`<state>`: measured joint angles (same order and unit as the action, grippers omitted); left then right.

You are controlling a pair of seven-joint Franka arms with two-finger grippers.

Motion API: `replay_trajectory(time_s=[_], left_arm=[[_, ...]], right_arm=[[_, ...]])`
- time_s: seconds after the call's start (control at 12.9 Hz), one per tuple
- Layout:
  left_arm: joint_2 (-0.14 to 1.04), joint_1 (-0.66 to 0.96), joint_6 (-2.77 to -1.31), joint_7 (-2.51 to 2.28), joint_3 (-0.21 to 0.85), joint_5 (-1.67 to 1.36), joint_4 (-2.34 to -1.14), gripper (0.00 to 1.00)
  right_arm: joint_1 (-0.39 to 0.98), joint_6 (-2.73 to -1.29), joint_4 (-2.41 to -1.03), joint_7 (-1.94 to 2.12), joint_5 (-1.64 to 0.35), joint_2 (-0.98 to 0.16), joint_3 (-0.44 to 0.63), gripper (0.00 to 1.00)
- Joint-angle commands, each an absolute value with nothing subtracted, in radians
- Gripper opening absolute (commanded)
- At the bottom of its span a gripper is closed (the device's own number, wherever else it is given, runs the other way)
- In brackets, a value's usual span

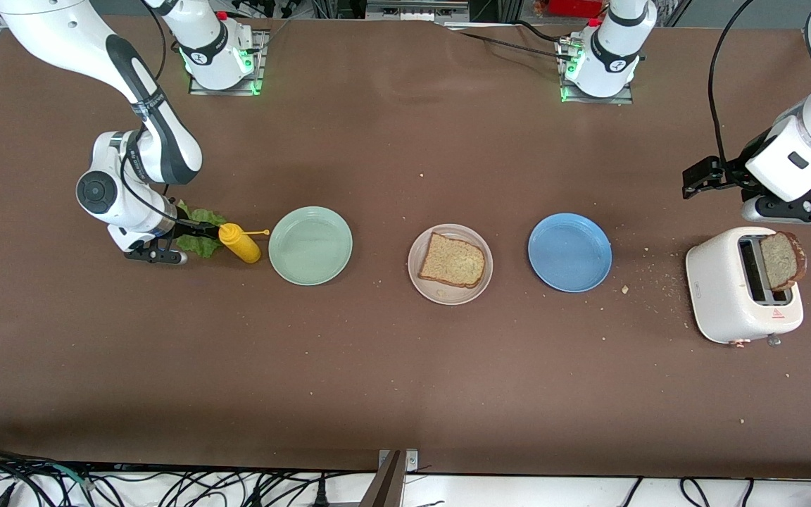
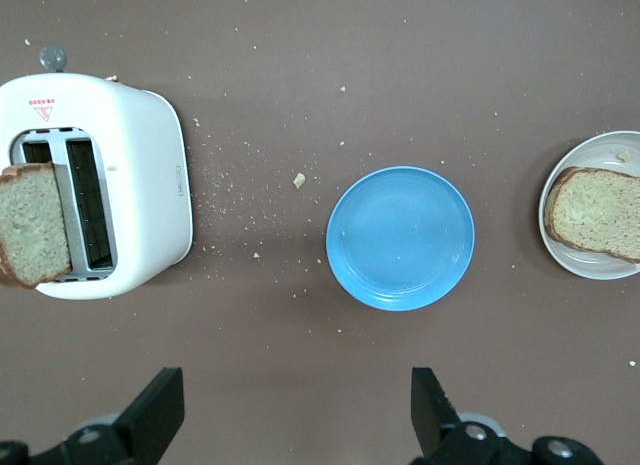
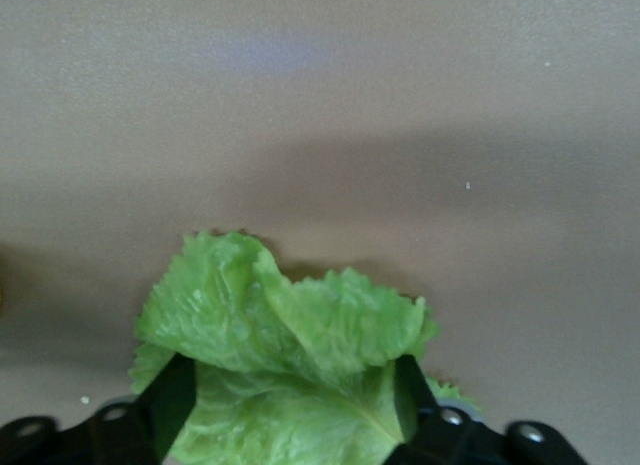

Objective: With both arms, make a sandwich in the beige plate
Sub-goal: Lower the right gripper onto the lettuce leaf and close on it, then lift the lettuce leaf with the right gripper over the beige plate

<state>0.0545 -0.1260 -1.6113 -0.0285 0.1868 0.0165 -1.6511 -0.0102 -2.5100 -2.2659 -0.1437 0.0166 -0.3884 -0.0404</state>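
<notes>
- Right gripper point(image 3: 285, 400) down at the table near the right arm's end, fingers point(image 3: 172, 395) straddling the lettuce leaf point(image 3: 285, 335), one each side; not visibly clamped yet, so counted as open around it.
- Risk here: thin, ruffled leaf could fold, tear or slip free if pinched only at an edge; mustard bottle point(image 1: 239, 242) just beside the leaf, likely to be knocked over by a sideways swing.
- Right arm bent low, elbow high, wrist dropped steeply to the table.
- Left gripper point(image 2: 290, 415) open and empty, up over bare table beside the toaster point(image 1: 742, 285) at the left arm's end; arm waiting.
- Second toast slice point(image 1: 782, 260) upright in the toaster slot, prone to jam or crumble on a skewed pull.
- Beige plate point(image 1: 419, 282) mid-table, between the mint-green plate point(image 1: 310, 246) and the blue plate point(image 1: 569, 253), with one bread slice point(image 1: 451, 260) on it.
</notes>
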Motion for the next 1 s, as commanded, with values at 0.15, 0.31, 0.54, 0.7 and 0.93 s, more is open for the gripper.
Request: replay_trajectory(time_s=[0.15, 0.31, 0.54, 0.7, 0.93], left_arm=[[0.061, -0.129, -1.589, -0.008, 0.192, 0.015, -1.624, 1.0], [0.063, -0.13, -1.589, -0.006, 0.19, 0.015, -1.625, 1.0], [0.061, -0.13, -1.589, -0.006, 0.19, 0.015, -1.624, 1.0], [0.061, -0.129, -1.589, -0.006, 0.19, 0.015, -1.624, 1.0], [0.061, -0.127, -1.589, -0.006, 0.192, 0.015, -1.624, 1.0]], right_arm=[[-0.005, -2.537, -2.273, -0.127, 0.023, -0.403, -0.041, 0.47], [-0.005, -2.54, -2.273, -0.127, 0.025, -0.403, -0.041, 0.31], [-0.003, -2.54, -2.273, -0.106, 0.025, -0.405, -0.041, 0.2], [-0.003, -2.54, -2.272, -0.1, 0.026, -0.4, -0.041, 0.09], [-0.005, -2.528, -2.267, -0.017, 0.025, -0.364, -0.04, 0.0]])
